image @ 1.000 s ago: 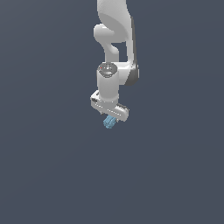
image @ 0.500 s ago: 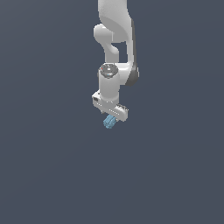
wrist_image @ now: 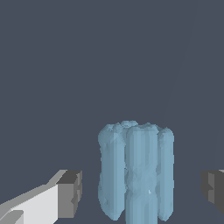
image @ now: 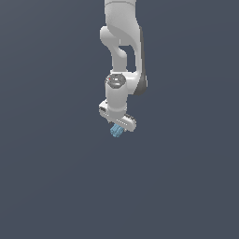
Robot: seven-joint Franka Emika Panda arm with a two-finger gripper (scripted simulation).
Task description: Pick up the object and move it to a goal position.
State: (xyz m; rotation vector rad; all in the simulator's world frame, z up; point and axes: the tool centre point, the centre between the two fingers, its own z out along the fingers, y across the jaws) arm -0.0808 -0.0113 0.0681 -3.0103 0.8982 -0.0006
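The object is a small light-blue lumpy chunk, showing just below the white hand of the arm in the exterior view. In the wrist view the object stands as a ribbed blue lump between the two fingers. My gripper is open around it. A grey pad sits on one side of the object and the other pad on the opposite side, each with a visible gap to it. In the exterior view my gripper points down over the object, and the fingers are mostly hidden by the hand.
A plain dark grey-blue surface fills both views. The white arm comes down from the exterior view's top. Nothing else shows.
The arm has sunk slightly lower over the object. The object has stayed where it was.
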